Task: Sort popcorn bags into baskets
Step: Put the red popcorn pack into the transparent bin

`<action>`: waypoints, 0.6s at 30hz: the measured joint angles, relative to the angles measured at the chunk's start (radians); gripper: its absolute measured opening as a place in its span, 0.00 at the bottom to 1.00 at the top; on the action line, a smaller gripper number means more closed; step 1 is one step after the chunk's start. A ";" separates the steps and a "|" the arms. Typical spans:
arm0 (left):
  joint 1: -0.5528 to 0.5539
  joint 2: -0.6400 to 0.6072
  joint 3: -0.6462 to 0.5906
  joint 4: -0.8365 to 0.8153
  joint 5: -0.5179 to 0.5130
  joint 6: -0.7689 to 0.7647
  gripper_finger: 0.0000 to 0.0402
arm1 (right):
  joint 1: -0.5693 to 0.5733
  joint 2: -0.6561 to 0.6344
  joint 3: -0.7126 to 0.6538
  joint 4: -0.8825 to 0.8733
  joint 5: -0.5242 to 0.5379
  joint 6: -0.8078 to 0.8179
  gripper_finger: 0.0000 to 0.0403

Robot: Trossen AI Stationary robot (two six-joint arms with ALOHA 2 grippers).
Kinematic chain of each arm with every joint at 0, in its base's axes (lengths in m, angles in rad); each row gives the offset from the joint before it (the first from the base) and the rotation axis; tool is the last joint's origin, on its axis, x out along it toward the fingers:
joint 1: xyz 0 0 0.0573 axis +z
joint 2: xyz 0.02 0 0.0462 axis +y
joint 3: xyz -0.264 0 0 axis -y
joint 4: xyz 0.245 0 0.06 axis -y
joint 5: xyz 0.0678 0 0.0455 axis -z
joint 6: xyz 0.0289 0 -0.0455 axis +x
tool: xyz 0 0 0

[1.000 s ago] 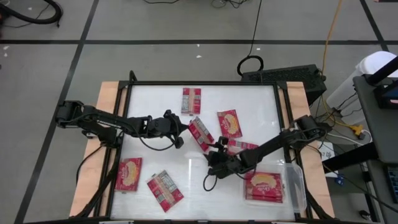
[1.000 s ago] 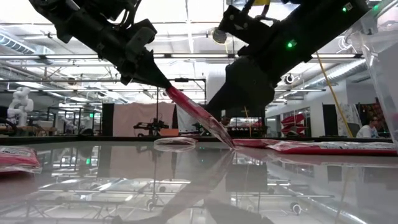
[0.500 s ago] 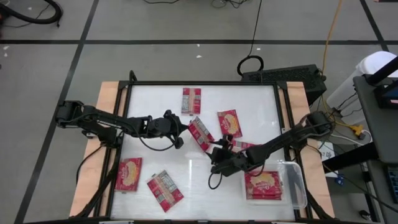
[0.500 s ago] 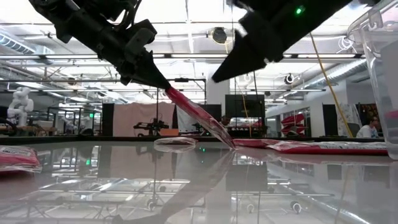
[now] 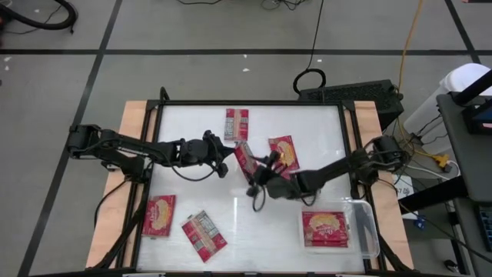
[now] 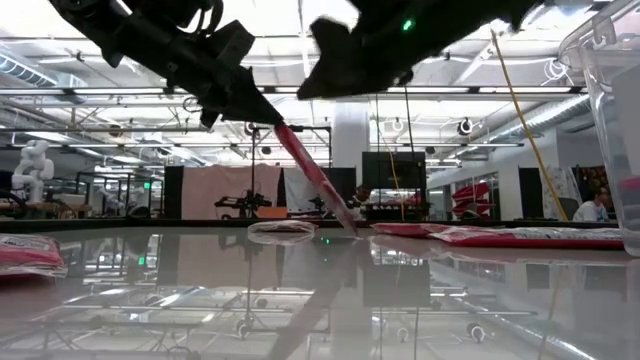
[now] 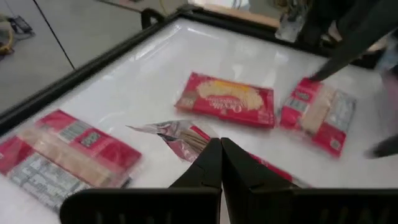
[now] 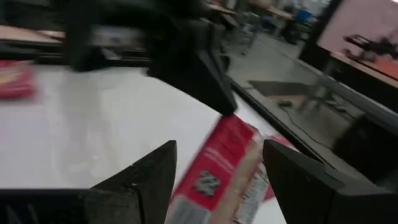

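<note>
The left end effector (image 5: 227, 151) pinches a tilted popcorn bag (image 5: 247, 161) by one edge, lower end on the bench (image 5: 192, 192); the right end effector (image 5: 260, 175), fingers spread, hovers just beside it, another bag (image 5: 284, 151) beyond, the basket (image 5: 367, 231) well apart.

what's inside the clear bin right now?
The clear bin holds red popcorn bags, the top one showing its yellow-cream oval face. It hides how many lie stacked beneath. The bin's far-right strip looks bare. Neither claw is over it.
</note>
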 joint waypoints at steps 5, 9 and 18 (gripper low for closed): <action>0.016 0.001 0.000 0.004 -0.002 0.000 0.00 | -0.069 0.037 0.000 -0.002 -0.080 0.059 0.57; 0.020 0.001 0.000 0.021 -0.001 0.002 0.00 | -0.099 0.060 0.000 0.004 -0.145 0.108 0.57; 0.019 0.001 0.000 0.085 0.027 0.016 0.00 | -0.129 0.069 0.000 -0.004 -0.172 0.171 0.57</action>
